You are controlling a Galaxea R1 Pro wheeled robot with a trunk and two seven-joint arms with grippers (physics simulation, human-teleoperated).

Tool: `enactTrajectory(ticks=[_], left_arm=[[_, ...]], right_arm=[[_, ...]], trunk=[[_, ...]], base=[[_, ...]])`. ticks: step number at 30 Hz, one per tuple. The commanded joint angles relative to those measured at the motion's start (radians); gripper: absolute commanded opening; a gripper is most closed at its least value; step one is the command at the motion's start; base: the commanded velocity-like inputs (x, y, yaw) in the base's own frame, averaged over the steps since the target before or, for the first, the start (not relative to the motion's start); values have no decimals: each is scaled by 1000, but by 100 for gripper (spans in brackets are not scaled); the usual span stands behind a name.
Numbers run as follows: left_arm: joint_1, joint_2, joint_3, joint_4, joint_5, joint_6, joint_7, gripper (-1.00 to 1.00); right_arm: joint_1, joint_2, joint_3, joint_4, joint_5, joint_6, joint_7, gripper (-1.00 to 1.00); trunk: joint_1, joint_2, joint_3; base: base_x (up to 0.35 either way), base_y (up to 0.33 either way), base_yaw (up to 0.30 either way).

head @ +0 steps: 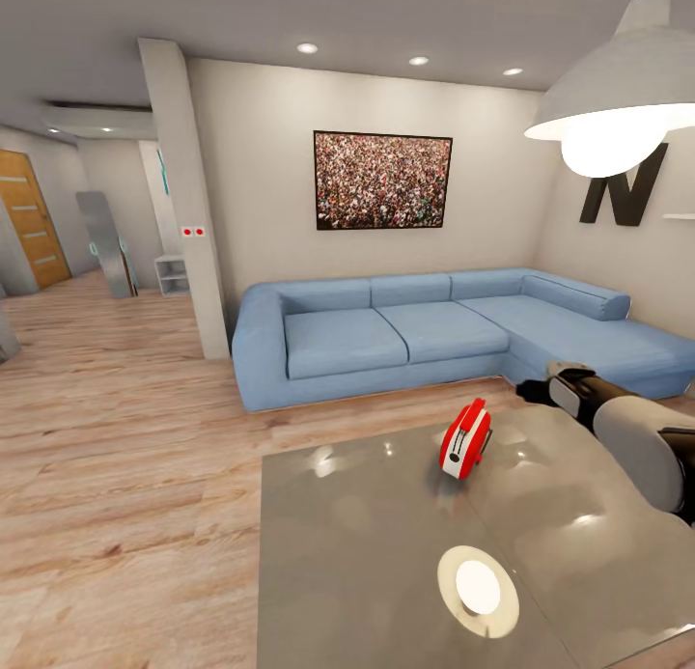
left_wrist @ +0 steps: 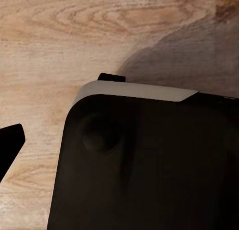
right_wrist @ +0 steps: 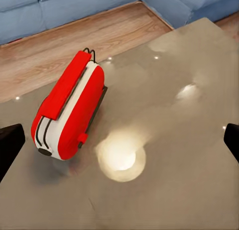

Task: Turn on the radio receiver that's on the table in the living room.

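my right gripper (head: 531, 391) hangs over the far right edge of the table (head: 367, 553), its two fingertips (right_wrist: 10, 145) spread wide apart with nothing between them. the radio receiver (right_wrist: 67, 113) stands on its narrow edge on the glossy grey top, near the gripper and apart from it; nothing stands between them. beside the radio, the top mirrors a bright round glow from the white pendant lamp (head: 618, 99) hanging above the table's right side. past the radio, across a strip of light wood plank floor (head: 125, 437), sits the blue sectional sofa (head: 434, 326). on the beige wall above the sofa hangs a framed crowd picture (head: 382, 181), and right of it a big dark letter "n" (head: 623, 188). my left gripper (left_wrist: 10, 145) looks down at floor planks beside a dark part of my body; i cannot tell how its fingers stand.
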Motion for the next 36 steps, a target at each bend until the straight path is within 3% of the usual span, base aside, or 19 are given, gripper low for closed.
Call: enactTrajectory(ticks=[1,26,30,36], left_arm=[[0,0,0,0,0,0,0,100],[0,0,0,0,0,0,0,100],[0,0,0,0,0,0,0,100],[0,0,0,0,0,0,1,100]], right_arm=[[-1,0,0,1,0,0,2,100],[-3,6,8,-40,0,10,32,100],[-3,22,8,-39,-1,13,32,100],[-3,73,7,-37,-5,18,31,100]], trunk=[[0,0,0],[0,0,0],[0,0,0],[0,0,0]], base=[[0,0,0],[0,0,0],[0,0,0],[0,0,0]])
